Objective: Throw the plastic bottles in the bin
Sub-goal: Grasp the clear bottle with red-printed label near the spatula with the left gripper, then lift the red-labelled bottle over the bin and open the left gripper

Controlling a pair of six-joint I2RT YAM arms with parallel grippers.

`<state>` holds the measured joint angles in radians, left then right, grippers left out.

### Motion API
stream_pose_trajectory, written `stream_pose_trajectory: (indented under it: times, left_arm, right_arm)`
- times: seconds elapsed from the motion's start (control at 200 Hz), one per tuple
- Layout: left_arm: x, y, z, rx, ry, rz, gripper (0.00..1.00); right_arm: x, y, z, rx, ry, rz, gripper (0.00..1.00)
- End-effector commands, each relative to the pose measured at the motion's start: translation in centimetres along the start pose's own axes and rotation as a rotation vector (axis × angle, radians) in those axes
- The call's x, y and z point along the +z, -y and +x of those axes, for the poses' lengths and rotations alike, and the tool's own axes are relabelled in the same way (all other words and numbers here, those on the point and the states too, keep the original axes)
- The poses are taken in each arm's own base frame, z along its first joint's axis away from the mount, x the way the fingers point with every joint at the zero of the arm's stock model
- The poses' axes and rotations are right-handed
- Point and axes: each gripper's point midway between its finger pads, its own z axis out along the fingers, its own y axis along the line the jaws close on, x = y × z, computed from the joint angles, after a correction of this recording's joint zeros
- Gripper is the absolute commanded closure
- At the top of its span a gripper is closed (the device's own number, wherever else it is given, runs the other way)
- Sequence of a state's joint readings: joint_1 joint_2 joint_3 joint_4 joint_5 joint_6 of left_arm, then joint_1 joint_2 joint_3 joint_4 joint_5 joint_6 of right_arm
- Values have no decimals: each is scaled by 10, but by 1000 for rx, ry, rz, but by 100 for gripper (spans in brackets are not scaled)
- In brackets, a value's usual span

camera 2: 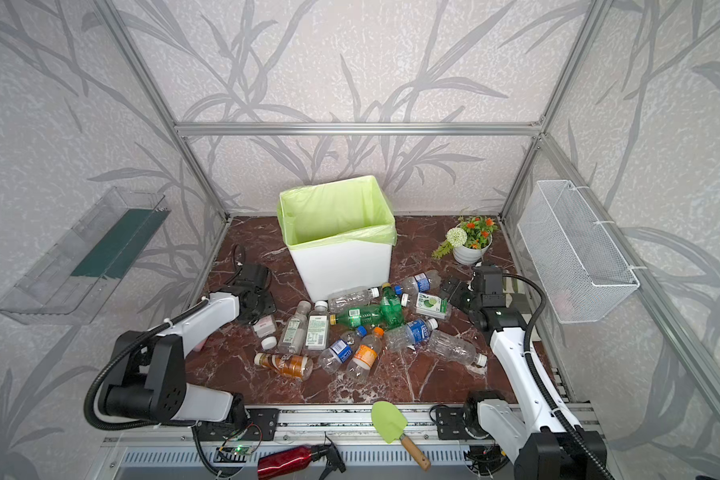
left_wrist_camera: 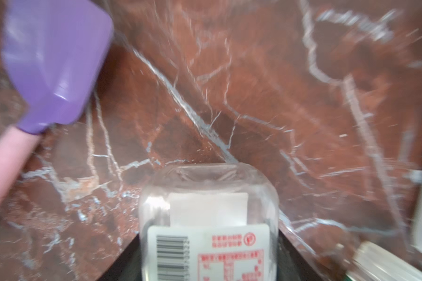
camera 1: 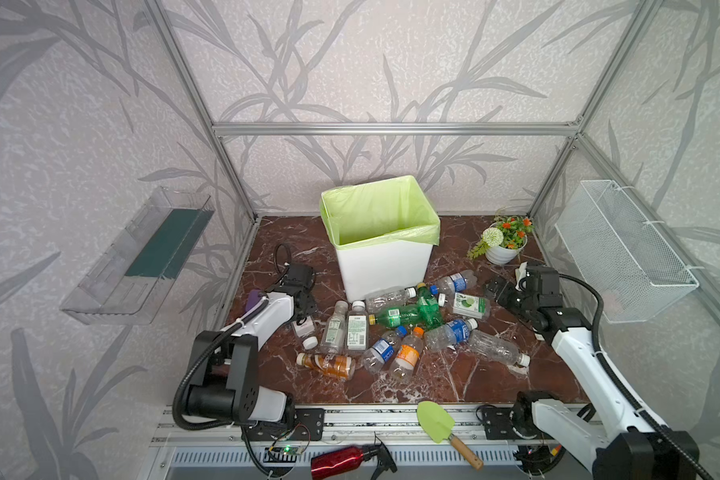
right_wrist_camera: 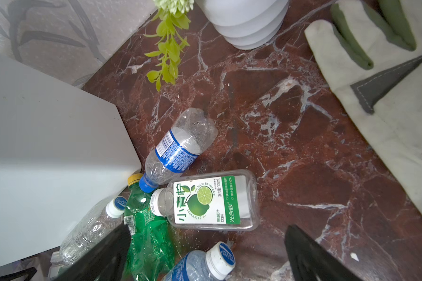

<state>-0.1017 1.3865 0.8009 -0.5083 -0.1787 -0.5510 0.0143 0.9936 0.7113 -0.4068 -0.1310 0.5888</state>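
Note:
Several plastic bottles (camera 1: 395, 328) lie in a heap on the marble floor in front of the bin (camera 1: 383, 266), which is white with a light-green bag over its rim. My left gripper (camera 1: 304, 316) is down at the heap's left edge. In the left wrist view a clear bottle with a white, red-printed label (left_wrist_camera: 208, 243) fills the gap between the dark jaws, which press on both its sides. My right gripper (right_wrist_camera: 205, 262) hangs open over a blue-labelled bottle with a white cap (right_wrist_camera: 219, 260), gripping nothing. A lime-labelled bottle (right_wrist_camera: 210, 202) lies just beyond it.
A white flower pot (camera 1: 504, 245) and a glove (right_wrist_camera: 387, 97) are at the back right. A purple spatula (left_wrist_camera: 54, 60) lies by the left arm. A green trowel (camera 1: 437, 419) and a red spray bottle (camera 1: 341, 459) rest on the front rail. A wire basket (camera 1: 624, 249) and a clear tray (camera 1: 142, 257) hang on the side walls.

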Motion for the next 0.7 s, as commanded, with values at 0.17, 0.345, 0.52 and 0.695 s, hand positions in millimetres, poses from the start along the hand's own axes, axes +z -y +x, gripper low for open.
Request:
stream_pose_trajectory:
  times: [0.17, 0.345, 0.52, 0.695]
  left_arm:
    - [-214, -1, -136, -81, 699, 248, 53]
    - [-394, -18, -188, -72, 1161, 391, 53]
    - [-507, 9, -208, -1, 1393, 679, 58]
    - [-443, 126, -213, 200, 1105, 775, 63]
  right_arm:
    - [-4, -2, -13, -12, 46, -24, 1]
    - [-6, -7, -20, -12, 67, -45, 1]
    - [-7, -9, -21, -8, 73, -58, 1]
    - [-14, -5, -20, -5, 91, -43, 1]
